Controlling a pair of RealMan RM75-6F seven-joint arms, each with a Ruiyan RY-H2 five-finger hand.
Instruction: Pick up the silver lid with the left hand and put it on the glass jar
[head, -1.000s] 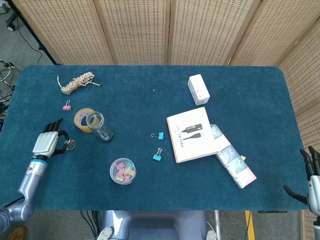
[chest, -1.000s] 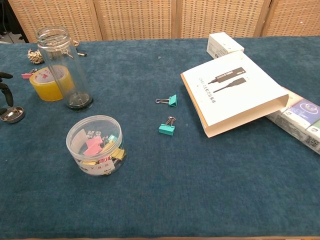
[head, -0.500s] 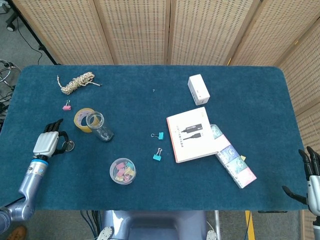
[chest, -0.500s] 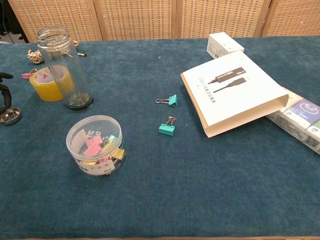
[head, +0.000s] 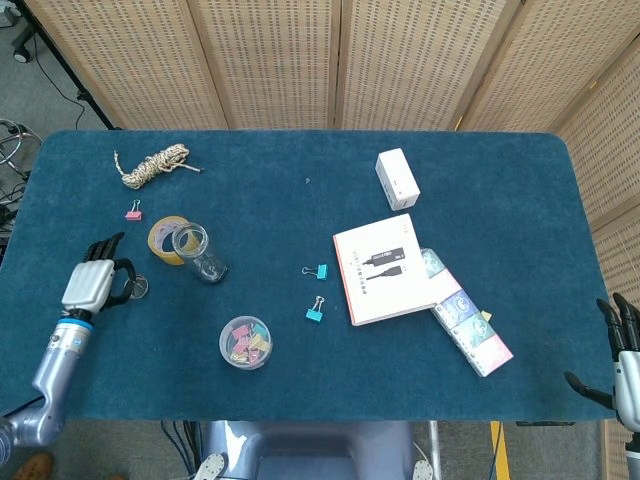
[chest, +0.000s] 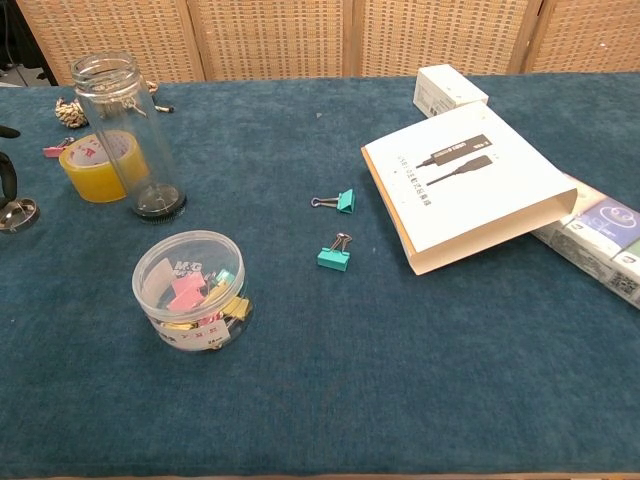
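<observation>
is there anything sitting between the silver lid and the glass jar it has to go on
Nothing visible does. The silver lid is held in the fingers of the left hand, and bare cloth separates it from the glass jar. The yellow tape roll touches the jar's far left side, off the direct line. The jar's mouth is open.

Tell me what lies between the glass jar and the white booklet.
Two teal binder clips lie on the blue cloth between the glass jar and the white booklet, apart from both. The head view shows it best; the chest view agrees.
</observation>
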